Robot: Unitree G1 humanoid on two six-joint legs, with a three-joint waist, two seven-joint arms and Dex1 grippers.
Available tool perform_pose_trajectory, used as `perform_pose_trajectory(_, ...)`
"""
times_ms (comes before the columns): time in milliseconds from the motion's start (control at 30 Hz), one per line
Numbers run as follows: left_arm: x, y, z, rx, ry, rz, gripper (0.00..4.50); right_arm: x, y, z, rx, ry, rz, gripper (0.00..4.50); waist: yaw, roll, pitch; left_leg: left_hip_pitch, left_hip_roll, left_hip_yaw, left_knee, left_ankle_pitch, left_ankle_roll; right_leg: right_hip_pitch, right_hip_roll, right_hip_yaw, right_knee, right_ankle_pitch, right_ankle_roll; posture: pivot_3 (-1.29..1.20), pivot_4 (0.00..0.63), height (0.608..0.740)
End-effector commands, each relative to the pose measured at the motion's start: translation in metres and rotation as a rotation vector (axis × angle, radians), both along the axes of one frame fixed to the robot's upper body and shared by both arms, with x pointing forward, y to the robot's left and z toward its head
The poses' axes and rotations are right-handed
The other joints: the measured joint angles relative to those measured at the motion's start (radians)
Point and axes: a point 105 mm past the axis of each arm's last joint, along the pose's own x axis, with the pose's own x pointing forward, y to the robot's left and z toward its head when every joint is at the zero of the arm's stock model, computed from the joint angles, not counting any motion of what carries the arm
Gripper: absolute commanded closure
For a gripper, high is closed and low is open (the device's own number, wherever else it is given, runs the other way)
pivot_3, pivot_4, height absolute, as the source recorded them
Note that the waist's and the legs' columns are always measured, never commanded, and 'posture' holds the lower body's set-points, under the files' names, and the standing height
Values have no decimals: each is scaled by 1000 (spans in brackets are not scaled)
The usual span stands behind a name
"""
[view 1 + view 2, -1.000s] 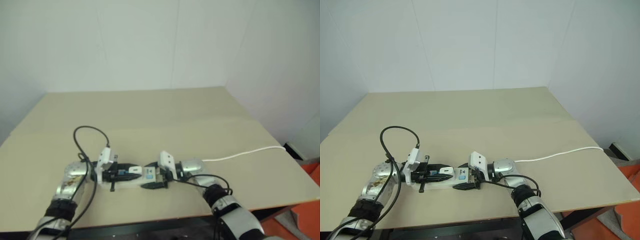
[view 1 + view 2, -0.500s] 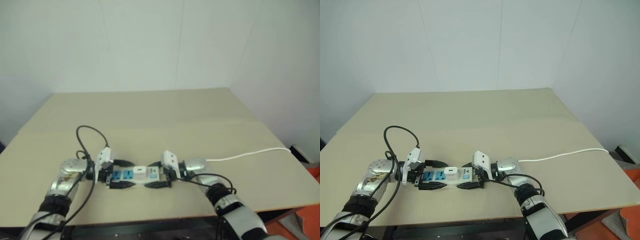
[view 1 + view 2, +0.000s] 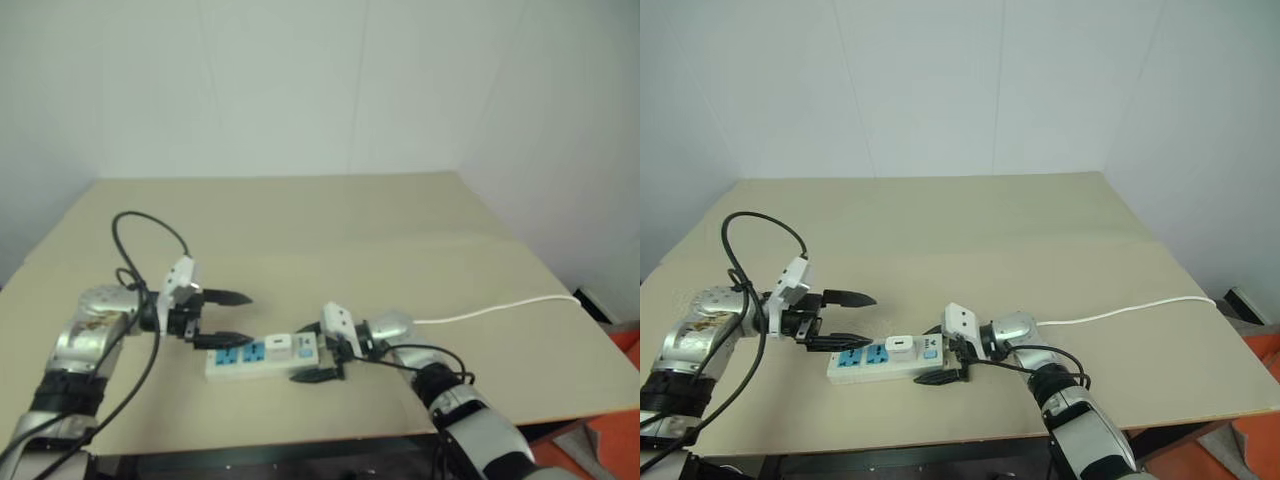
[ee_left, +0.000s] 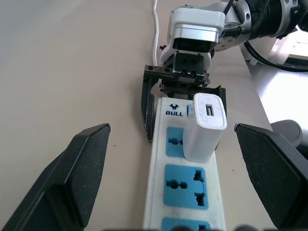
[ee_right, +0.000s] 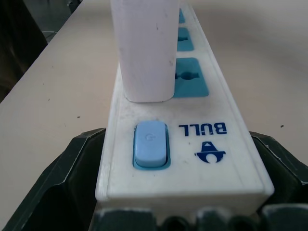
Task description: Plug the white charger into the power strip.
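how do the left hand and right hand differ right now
The left hand hangs above the table off the free end of the strip, touching nothing; the right hand sits low with a finger on either side of the strip's switch end. The left hand points toward the charger from a distance; the right hand is right beside it. Both are open and face each other along the strip.

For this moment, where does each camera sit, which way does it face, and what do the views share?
Eye views: on the head, looking forward and down at the table; both arms show.
Left wrist view: on the left hand, looking along the power strip at the right hand.
Right wrist view: on the right hand, facing the strip's switch end.
Shared: the white charger, plugged into the strip.
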Motion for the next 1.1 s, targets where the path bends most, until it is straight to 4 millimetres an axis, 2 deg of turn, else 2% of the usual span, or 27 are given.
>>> perform_pose_trajectory(33, -6, 8, 16, -14, -47, 2, 0, 7, -30, 5, -9, -10, -68, 30, 7, 0, 1, -2, 0, 0, 0, 0, 0, -2, 0, 0, 0, 0, 0, 0, 150, 740)
perform_pose_trajectory(300, -16, 25, 20, 18, -42, 17, 0, 12, -79, 44, 28, -108, -163, 30, 18, -1, 15, -7, 1, 1, 1, 0, 0, -6, 1, 0, 0, 0, 1, 0, 150, 740)
perform_pose_trajectory(567, -36, 46, 25, 79, -27, 78, 0, 9, -127, 60, -5, -147, -278, 30, 15, -2, 23, -8, 1, 1, 0, 0, 0, -7, 1, 0, 0, -2, 2, 0, 150, 740)
perform_pose_trajectory(700, -43, 55, 27, 80, -25, 142, 0, 5, -145, 67, -16, -158, -320, 30, 19, -2, 25, -9, 1, 2, 0, 0, 0, -8, 0, 0, 0, -2, 2, 0, 150, 740)
perform_pose_trajectory(867, -47, 59, 24, 128, -22, 202, 0, 1, -155, 74, -16, -170, -377, 30, 19, -2, 25, -8, 1, 2, 0, 0, 0, -8, 0, 0, 0, -2, 2, 0, 150, 740)
perform_pose_trajectory(1100, -51, 45, 22, 80, -104, 231, 0, 4, -152, 84, -13, -194, -487, 30, 20, -3, 26, -8, 1, 4, 1, 0, 0, -8, 0, 1, 0, -2, 2, 0, 150, 740)
